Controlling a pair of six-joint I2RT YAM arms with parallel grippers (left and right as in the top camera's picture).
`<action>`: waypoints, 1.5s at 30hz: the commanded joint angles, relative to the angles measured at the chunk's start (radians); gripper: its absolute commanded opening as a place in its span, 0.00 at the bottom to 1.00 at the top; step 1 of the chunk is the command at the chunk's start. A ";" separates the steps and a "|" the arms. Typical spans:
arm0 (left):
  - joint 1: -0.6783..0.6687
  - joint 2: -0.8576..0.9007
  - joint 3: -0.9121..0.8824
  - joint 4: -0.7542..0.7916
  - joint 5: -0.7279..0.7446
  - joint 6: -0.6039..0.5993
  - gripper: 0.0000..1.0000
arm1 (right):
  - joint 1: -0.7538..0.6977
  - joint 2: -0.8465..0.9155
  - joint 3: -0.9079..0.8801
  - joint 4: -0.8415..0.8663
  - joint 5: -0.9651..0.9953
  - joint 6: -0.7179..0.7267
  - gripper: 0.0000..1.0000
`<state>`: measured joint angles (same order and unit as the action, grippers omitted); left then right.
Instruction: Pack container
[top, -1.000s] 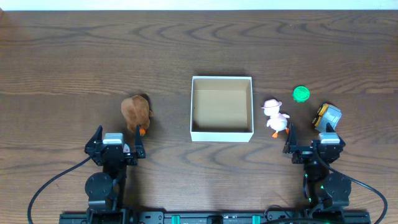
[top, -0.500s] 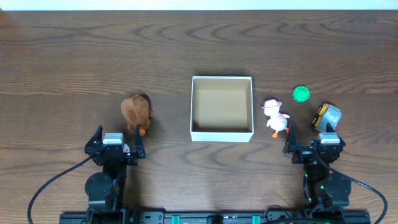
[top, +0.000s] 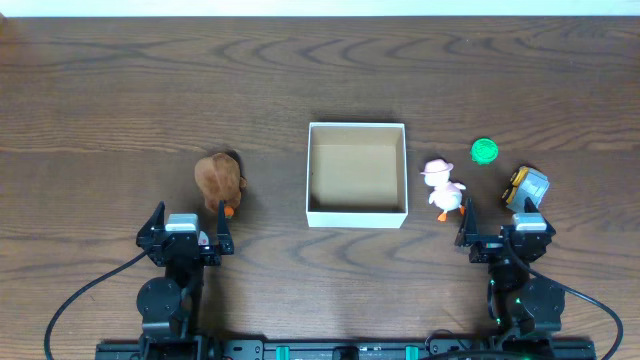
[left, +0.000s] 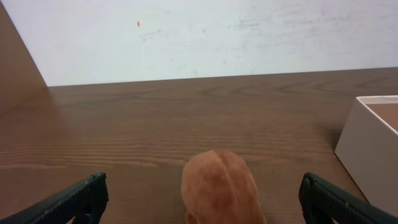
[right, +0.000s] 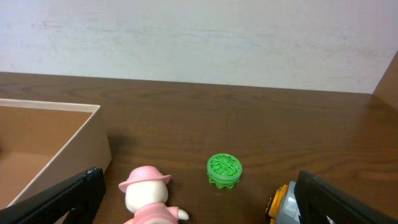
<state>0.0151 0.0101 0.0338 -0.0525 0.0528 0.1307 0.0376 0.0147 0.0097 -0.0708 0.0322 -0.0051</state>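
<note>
The dark wooden counter (top: 120, 90) is filling nearly the whole overhead view, and everything is sitting on its middle band. The box (top: 357, 217) is resting at the centre of the frame, open side up, with nothing lying inside on its tan floor. It is looking light to me, and its thin white walls are probably going to flex or dent under a hard pinch. It is also likely to skid on the smooth wood if anything nudges it. If it needs steadying, I would be closing over the rim of one wall near a corner, where the card should be stiffest.

The left hand (top: 190, 215) is waiting at the lower left, its fingers spread wide and holding nothing. The right hand (top: 497, 222) is waiting at the lower right, spread and empty too.

A brown plush toy (top: 219, 178) is lying left of the box, well apart from it and just above the left hand. A toy duck in a pink hat (top: 442, 188) is lying just beside the box's right wall. A yellow and grey toy truck (top: 526, 186) is sitting further right. A small green disc (top: 484, 151) is lying between the duck and the truck, a little higher in the frame.
</note>
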 joint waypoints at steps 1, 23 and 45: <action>0.002 -0.006 -0.030 -0.013 0.007 -0.008 0.98 | -0.005 -0.009 -0.004 -0.002 -0.006 -0.003 0.99; 0.002 -0.006 -0.030 -0.013 0.007 -0.009 0.98 | -0.005 -0.009 -0.004 -0.002 -0.006 -0.003 0.99; 0.002 -0.006 -0.030 -0.007 0.006 0.000 0.98 | -0.005 -0.008 -0.004 -0.005 -0.027 0.153 0.99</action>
<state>0.0151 0.0101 0.0338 -0.0517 0.0528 0.1307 0.0376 0.0147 0.0097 -0.0708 0.0177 0.0654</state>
